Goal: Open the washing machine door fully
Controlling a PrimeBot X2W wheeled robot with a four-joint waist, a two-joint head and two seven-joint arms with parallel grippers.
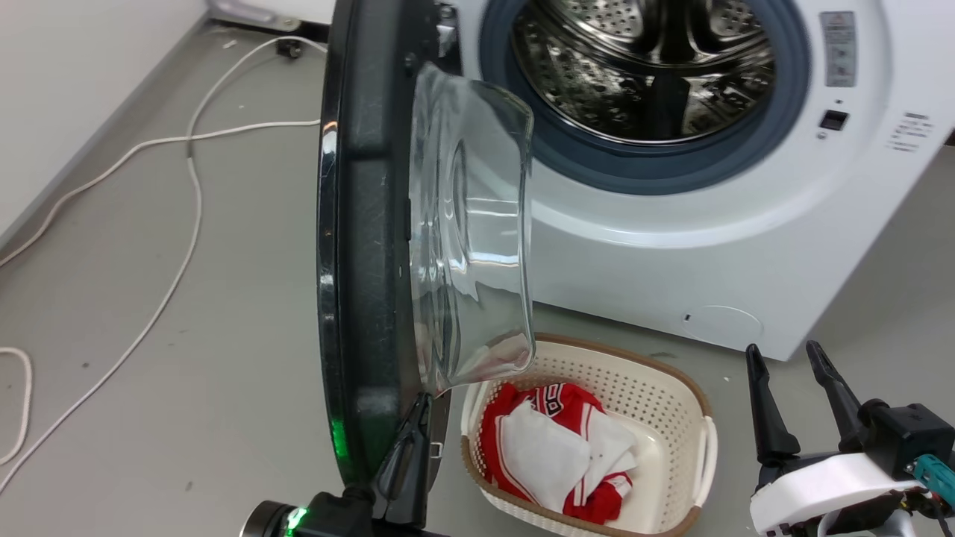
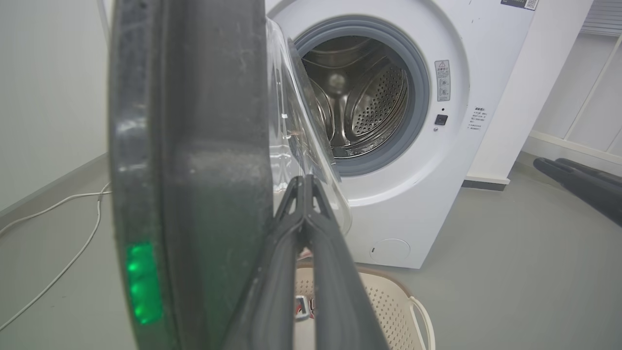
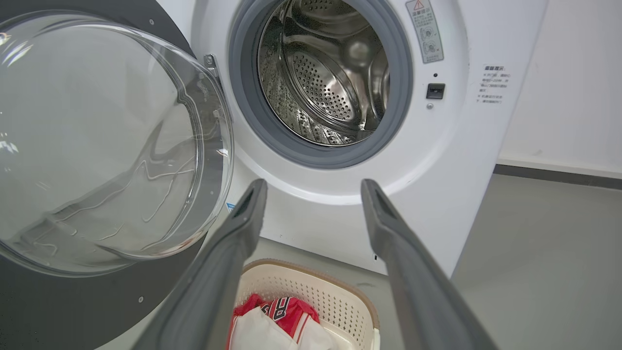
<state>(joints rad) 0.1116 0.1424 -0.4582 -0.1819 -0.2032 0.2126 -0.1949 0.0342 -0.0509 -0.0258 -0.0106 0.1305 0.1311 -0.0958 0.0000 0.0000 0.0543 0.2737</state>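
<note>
From the head camera, the washing machine door (image 1: 365,246) is standing swung well out from the washing machine (image 1: 671,246). It is showing edge-on, its glossy black rim toward the left and its clear glass bowl bulging to the right. The left tool (image 1: 419,414) is reaching up at the door's lower edge with its two fingers pressed together and nothing between them. They are lying right against the inner side of the rim, below the bowl. The right tool (image 1: 783,354) is hovering at the lower right, fingers spread and well apart from the door. A cream laundry basket (image 1: 671,373) is sitting on the grey floor (image 1: 186,335) in front of the machine, holding a red and white garment (image 1: 552,447) — and a white cable (image 1: 194,194) is trailing across the floor on the left.

In the left wrist view, the closed fingers (image 2: 320,243) are rising just beside the door's dark inner face, where a green glint (image 2: 141,284) is glowing. The steel drum (image 2: 369,102) is gaping open beyond.

In the right wrist view, the spread fingers (image 3: 233,243) are framing the machine's white front — the door is hanging to the left, its bowl facing the camera.
</note>
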